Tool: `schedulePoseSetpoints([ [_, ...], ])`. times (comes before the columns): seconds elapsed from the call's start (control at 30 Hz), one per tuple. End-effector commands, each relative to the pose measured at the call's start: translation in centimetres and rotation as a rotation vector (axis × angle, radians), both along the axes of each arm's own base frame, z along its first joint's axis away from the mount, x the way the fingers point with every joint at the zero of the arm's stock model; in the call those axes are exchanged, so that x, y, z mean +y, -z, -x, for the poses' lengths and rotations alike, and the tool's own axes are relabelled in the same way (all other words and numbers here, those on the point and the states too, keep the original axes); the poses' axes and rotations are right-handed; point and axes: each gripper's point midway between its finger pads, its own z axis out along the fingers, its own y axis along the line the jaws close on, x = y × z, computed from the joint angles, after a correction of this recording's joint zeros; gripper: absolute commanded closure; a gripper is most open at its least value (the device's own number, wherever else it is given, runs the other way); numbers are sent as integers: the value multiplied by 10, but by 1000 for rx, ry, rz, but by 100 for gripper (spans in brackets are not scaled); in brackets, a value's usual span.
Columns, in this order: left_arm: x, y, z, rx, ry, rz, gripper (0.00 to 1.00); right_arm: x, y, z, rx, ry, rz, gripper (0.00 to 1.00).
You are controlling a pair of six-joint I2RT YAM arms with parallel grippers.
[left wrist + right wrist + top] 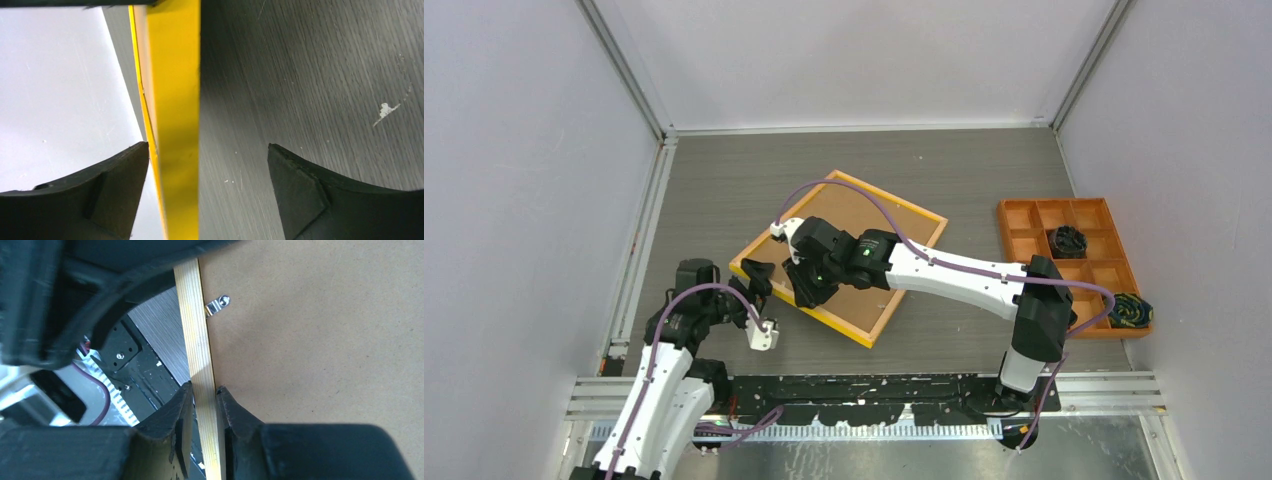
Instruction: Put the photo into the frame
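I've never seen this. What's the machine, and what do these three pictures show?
The robot has a left arm and a right arm bolted at a grey table's near edge. The wide picture looks down from above; the other two come from cameras on each wrist. The frame is held back-up above mid-table, its brown backing board showing. The right tool is pinched shut on the frame's wooden rail, near a metal clip. The left tool is open, the frame's yellow edge between its fingers. An orange tray with a dark item stands at the right.

right gripper (pixel 204 390) clamps the frame (pixel 192 315), left gripper (pixel 209 146) spread open.
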Motion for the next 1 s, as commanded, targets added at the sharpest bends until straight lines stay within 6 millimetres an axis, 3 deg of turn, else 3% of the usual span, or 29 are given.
schedulePoseSetpoints([
  [0.0, -13, -26, -21, -103, 64, 12, 16, 26, -65, -7, -17, 3, -184, 99],
  [0.1, -19, -29, -30, -129, 89, 18, 34, 32, -71, -9, -12, 0, -189, 99],
  [0.23, -26, -36, -47, -202, 89, 26, 50, 35, -78, -12, 7, 3, -203, 99],
  [0.37, -24, -40, -54, -207, 53, 39, 77, 30, -82, -19, 20, 28, -222, 98],
  [0.4, -23, -41, -55, -206, 42, 44, 82, 25, -83, -23, 19, 39, -222, 91],
  [0.43, -23, -43, -56, -208, 32, 49, 87, 20, -84, -28, 17, 50, -220, 76],
  [0.57, -20, -50, -56, -217, 1, 63, 91, -16, -96, -41, -54, 85, -216, 43],
  [0.67, -18, -61, -57, -214, -33, 92, 92, -58, -93, -39, -191, 67, -162, 36],
  [0.77, -16, -67, -57, -199, -59, 111, 92, -103, -77, -32, -362, 33, -116, 31],
  [0.83, -15, -71, -56, -194, -69, 118, 92, -128, -73, -24, -489, 5, -128, 3],
  [0.97, -13, -76, -54, -169, -82, 112, 93, -159, -75, -9, -634, -31, -151, 0],
])
